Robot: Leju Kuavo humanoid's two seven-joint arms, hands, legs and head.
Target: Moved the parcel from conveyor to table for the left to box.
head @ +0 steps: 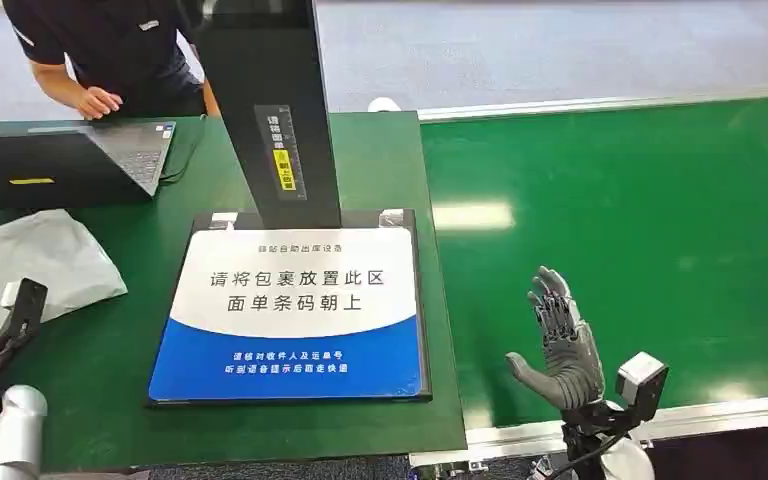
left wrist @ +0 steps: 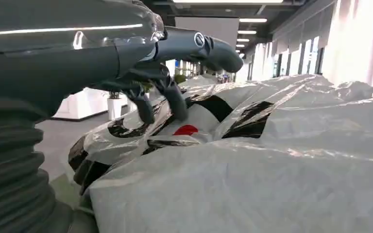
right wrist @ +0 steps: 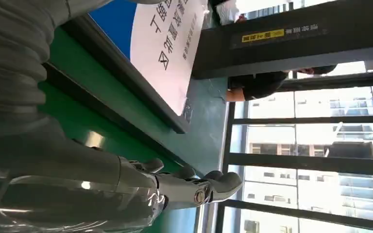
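The parcel (head: 35, 262), a crumpled white plastic bag, lies on the table (head: 380, 170) at the left edge of the head view, beside the blue-and-white pad (head: 290, 310) at centre and below the laptop (head: 70, 160) in the upper left. The left hand (left wrist: 165, 82) hangs over the bag with fingers curled down toward it, gripping nothing that I can see. The right hand (head: 560, 340) stands released, fingers spread, over the bare green conveyor (head: 640, 200) at lower right.

The worry from here is the bag itself: slick, slack film gives the fingers little to bite on, so it may slide off the table's left edge or slip out mid-lift. A careless sweep could also knock the laptop, where a person (head: 100, 50) stands with a hand on the table.
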